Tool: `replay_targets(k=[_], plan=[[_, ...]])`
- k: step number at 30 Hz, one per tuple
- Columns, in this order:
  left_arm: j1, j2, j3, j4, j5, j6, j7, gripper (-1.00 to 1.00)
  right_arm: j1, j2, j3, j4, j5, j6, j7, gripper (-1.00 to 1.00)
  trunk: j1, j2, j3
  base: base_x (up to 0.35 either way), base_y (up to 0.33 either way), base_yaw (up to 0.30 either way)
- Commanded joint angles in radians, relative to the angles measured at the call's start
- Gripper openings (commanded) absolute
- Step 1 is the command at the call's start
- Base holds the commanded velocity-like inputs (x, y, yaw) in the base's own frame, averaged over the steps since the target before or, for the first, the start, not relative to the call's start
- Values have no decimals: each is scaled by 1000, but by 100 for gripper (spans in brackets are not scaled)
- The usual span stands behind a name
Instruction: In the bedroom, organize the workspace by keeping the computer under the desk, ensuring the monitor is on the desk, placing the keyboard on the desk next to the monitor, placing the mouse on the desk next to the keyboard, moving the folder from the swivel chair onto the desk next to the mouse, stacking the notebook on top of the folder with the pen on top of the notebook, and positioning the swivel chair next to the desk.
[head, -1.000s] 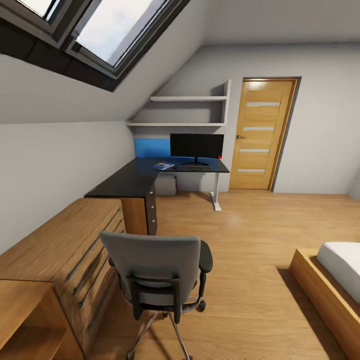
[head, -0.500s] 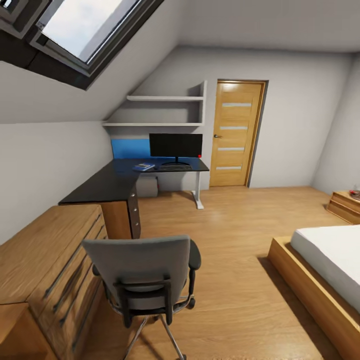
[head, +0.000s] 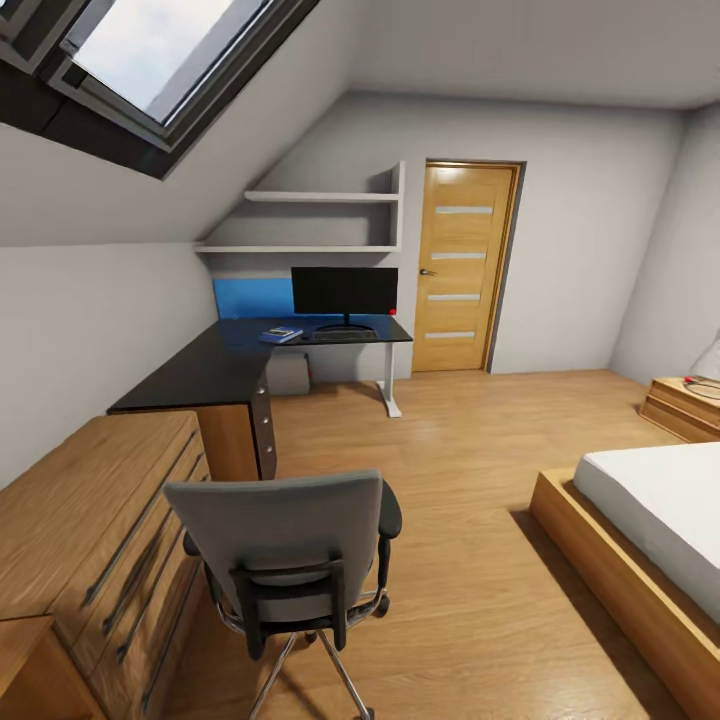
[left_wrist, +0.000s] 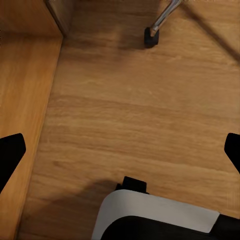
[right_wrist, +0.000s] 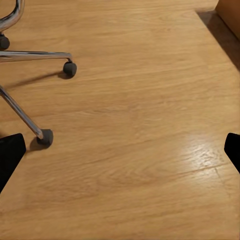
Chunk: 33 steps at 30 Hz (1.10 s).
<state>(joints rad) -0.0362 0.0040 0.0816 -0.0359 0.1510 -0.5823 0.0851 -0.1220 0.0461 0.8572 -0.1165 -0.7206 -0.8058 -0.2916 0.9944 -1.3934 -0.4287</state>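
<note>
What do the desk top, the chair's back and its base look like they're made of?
Desk: top looks like glossy black laminate or lacquer, since it faintly mirrors the blue panel; the drawer side looks wood-grained. Chair: back looks like matte grey fabric, with no shine; armrests look like black padding. Chair base: seems chromed metal, with bright mirror-like spokes on dark castors.

The L-shaped black desk (head: 215, 365) sits at about ten o'clock in the head view, carrying the monitor (head: 344, 291), the keyboard (head: 343, 336) before it and the blue folder (head: 281, 335) beside that. On the wood-plank floor (head: 470, 440), the swivel chair (head: 285, 545) stands at six o'clock.
</note>
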Motion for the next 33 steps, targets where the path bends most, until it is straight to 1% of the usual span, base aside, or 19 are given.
replay_targets(k=[1,6,8,9,11,12,14,15,16,17,22,23,24,26,27,29,30,32,33], plan=[[-1,0,8,1,-3,-3,0,100,-1,0,9,0,-1,-1,-9,100,0,-1,-1,0,3,-2],[-1,-1,13,-1,-1,-5,6,100,-1,2,10,0,0,0,-8,100,0,-1,-1,0,1,-1],[-1,-2,17,-2,-1,-4,8,100,-1,3,9,-2,1,0,-8,100,8,-15,-7,0,0,0],[-1,-9,21,-87,2,1,9,100,-2,4,7,-18,4,-1,-8,100,11,-22,-10,0,0,0],[-1,-16,22,-127,2,12,9,100,-3,4,7,-29,4,-1,-9,100,19,-36,-17,0,0,0],[-1,-27,22,-170,1,34,10,100,-5,4,7,-44,3,0,-9,100,23,-43,-20,0,0,0],[-1,-38,21,-218,0,71,15,100,-8,5,7,-61,3,1,-9,100,31,-57,-26,0,0,0],[-1,-47,21,-273,-1,124,30,100,-13,6,7,-77,3,5,-10,100,34,-64,-29,0,0,0],[-1,-55,21,-392,-1,257,85,100,-39,10,7,-110,3,34,-10,100,38,-71,-32,0,0,0],[-1,-58,21,-451,-1,328,113,100,-60,15,6,-125,3,64,-10,100,42,-78,-36,0,0,0],[-1,-61,20,-597,-1,494,147,100,-117,29,6,-150,3,170,-10,100,61,-113,-51,0,0,0],[-1,-61,20,-657,0,552,153,100,-136,37,6,-157,4,211,-9,100,65,-120,-54,0,0,0],[-1,-63,19,-740,0,628,159,100,-161,49,6,-163,4,258,-8,100,69,-127,-57,0,0,0],[-3,-65,19,-781,0,678,161,100,-176,56,6,-166,4,278,-8,100,77,-141,-64,0,0,0],[-20,-76,18,-822,0,763,161,100,-202,72,6,-170,4,306,-8,100,80,-148,-67,0,0,0],[-40,-84,17,-838,0,820,162,100,-219,84,6,-172,5,330,-8,100,88,-162,-73,0,0,0],[-59,-88,17,-848,1,860,163,100,-235,92,6,-174,5,358,-8,100,92,-169,-76,0,0,0],[-72,-91,17,-854,1,886,163,100,-251,98,7,-175,5,389,-7,100,100,-183,-83,0,0,0],[-81,-93,17,-859,1,903,163,100,-268,101,7,-177,6,421,-6,100,103,-190,-86,0,0,0]])
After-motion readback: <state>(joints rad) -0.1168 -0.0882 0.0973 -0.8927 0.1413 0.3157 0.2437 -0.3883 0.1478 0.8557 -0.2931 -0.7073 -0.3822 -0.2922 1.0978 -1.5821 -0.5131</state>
